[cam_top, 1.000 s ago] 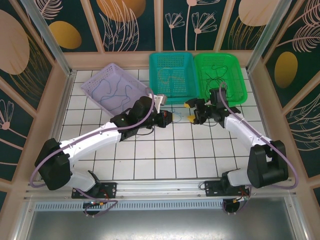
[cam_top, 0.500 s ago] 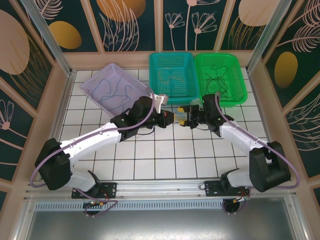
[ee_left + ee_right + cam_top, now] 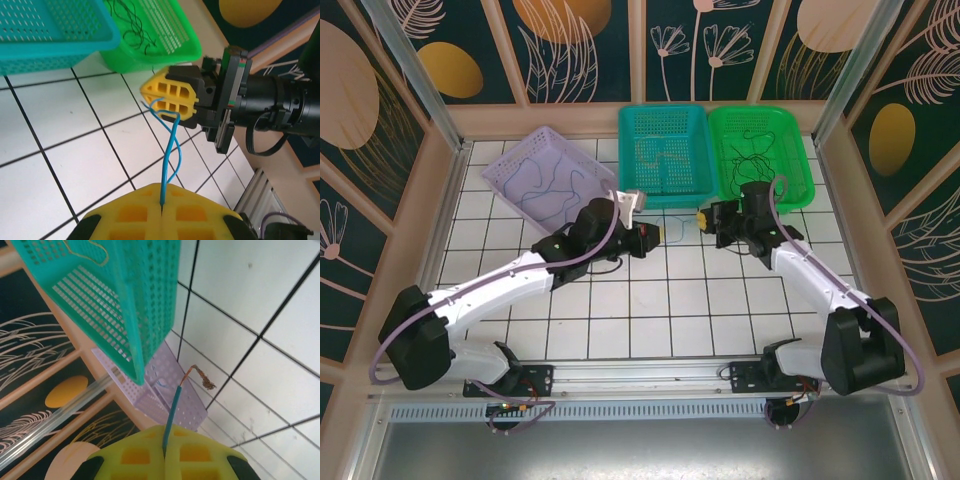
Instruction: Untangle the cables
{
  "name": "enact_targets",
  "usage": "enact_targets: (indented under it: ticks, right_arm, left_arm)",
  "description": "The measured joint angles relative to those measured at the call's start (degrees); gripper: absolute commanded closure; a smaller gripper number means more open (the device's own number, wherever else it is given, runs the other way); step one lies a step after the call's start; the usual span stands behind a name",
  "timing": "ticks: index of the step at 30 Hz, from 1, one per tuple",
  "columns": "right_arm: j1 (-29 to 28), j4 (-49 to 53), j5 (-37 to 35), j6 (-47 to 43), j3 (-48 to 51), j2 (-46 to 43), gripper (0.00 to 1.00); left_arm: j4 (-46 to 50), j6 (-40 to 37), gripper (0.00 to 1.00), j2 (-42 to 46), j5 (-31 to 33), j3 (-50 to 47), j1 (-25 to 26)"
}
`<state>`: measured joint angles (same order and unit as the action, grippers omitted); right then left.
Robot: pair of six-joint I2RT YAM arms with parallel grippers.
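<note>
Over the middle of the white tiled table [image 3: 620,310], a thin blue wire [image 3: 167,150] is held across the short gap between the two grippers. The yellow fingers [image 3: 130,215] of the left gripper [image 3: 161,202] are pressed together on one end of it. The right gripper [image 3: 167,97], set facing it, is pinched shut on the other end. A bared, frayed copper end [image 3: 201,374] is seen just beyond the right fingers. Along the far edge, a dark blue wire [image 3: 545,185] is held in a lilac basket [image 3: 500,165], a pale wire [image 3: 660,158] in a teal basket [image 3: 665,115], and tangled black wires [image 3: 752,160] in a green basket [image 3: 760,115].
</note>
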<state>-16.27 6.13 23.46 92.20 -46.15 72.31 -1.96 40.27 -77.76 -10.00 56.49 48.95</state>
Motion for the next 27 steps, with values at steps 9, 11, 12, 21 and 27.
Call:
enact_targets:
  ticks: [9, 11, 12, 21, 27]
  right_arm:
    - [2.4, 5.1, -4.5, -8.1, -5.3, -1.0, 1.00]
    - [2.7, 5.4, -4.6, -9.0, -5.9, -1.0, 1.00]
    - [2.8, 5.9, -4.6, -9.3, -5.9, -1.0, 1.00]
    - [1.3, 9.3, -3.8, -7.6, -5.2, -1.0, 1.00]
    - [-0.3, 10.7, -2.0, -5.6, -2.8, -1.0, 1.00]
  left_arm:
    - [0.5, 0.3, 1.00, 0.6, 3.1, -2.0, 0.0]
    - [0.5, 0.7, 1.00, 1.0, 5.0, -2.0, 0.0]
    - [0.5, 1.0, 1.00, 1.4, 6.3, -2.0, 0.0]
    - [-4.7, 6.1, 1.00, 4.3, 12.5, -2.2, -0.1]
    - [-6.1, 9.6, 1.00, 4.3, 13.8, -3.1, -1.5]
